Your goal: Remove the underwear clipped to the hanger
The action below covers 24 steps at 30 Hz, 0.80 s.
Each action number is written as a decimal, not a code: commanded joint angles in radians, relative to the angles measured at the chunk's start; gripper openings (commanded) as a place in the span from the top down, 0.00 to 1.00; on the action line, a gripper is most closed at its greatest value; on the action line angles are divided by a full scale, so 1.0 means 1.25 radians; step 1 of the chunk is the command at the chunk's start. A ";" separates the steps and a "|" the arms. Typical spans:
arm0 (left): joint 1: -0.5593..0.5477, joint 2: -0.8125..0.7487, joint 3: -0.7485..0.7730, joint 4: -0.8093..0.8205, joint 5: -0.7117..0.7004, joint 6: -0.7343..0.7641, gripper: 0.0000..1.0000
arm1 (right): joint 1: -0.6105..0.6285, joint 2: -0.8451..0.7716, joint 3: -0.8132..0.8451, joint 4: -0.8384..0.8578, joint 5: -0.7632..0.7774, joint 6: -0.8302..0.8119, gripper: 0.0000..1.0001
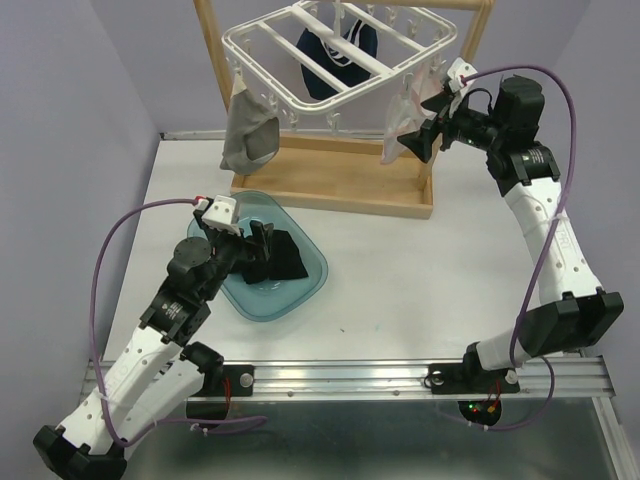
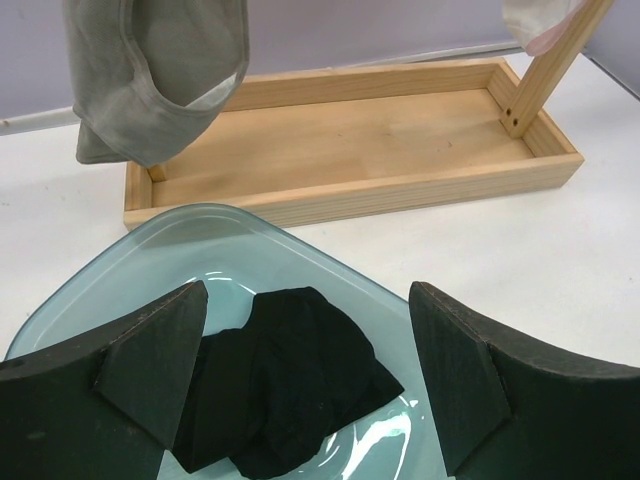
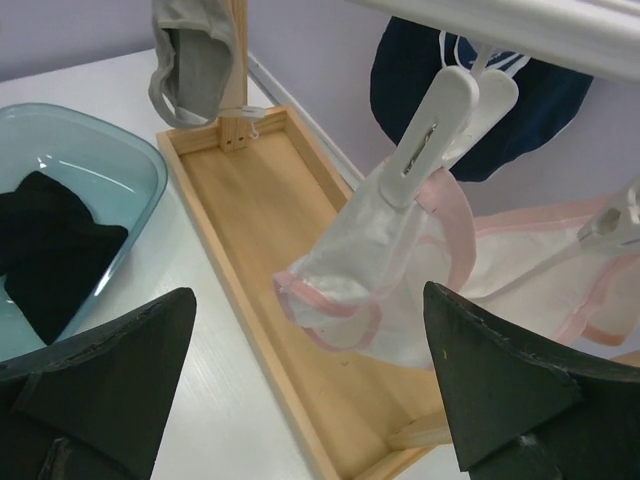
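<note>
Underwear shows in both wrist feeds. My left hand (image 2: 308, 335) is released, fingers spread wide. Directly below it a black garment (image 2: 290, 390) lies crumpled in the teal glass bowl (image 2: 210, 235) on the bench (image 2: 570, 260). Beyond that hand, past the bowl's far rim, sits the tray base of the wooden stand (image 2: 350, 150). A grey garment (image 2: 150, 80) hangs ahead of the hand, up and to its left.

My right hand (image 3: 310, 330) is also released, raised beside the white hanger (image 1: 272, 80). Straight ahead of it, in line with the gap between the fingers, a pale pink-white garment (image 3: 370, 280) dangles from a white clip (image 3: 430, 140). I can't tell whether the fingers touch it. A navy garment (image 3: 545, 100) hangs farther behind, up and right of the hand.
</note>
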 commanded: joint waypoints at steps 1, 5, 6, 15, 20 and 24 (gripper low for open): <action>0.010 -0.012 -0.012 0.044 0.012 0.014 0.07 | -0.010 -0.010 0.036 0.049 -0.036 -0.106 0.00; 0.014 -0.012 -0.013 0.045 0.014 0.033 0.07 | -0.021 0.028 0.086 0.063 -0.064 -0.112 0.00; 0.014 -0.012 -0.012 0.047 0.015 0.033 0.07 | -0.028 0.052 0.102 0.066 -0.080 -0.107 0.00; 0.020 -0.017 -0.015 0.047 0.017 0.040 0.07 | -0.031 0.113 0.153 0.180 -0.147 -0.043 0.00; 0.026 -0.016 -0.015 0.048 0.019 0.041 0.07 | -0.032 0.129 0.158 0.268 -0.162 0.039 0.00; 0.032 -0.018 -0.015 0.049 0.022 0.041 0.07 | -0.032 0.139 0.155 0.333 -0.153 0.098 0.00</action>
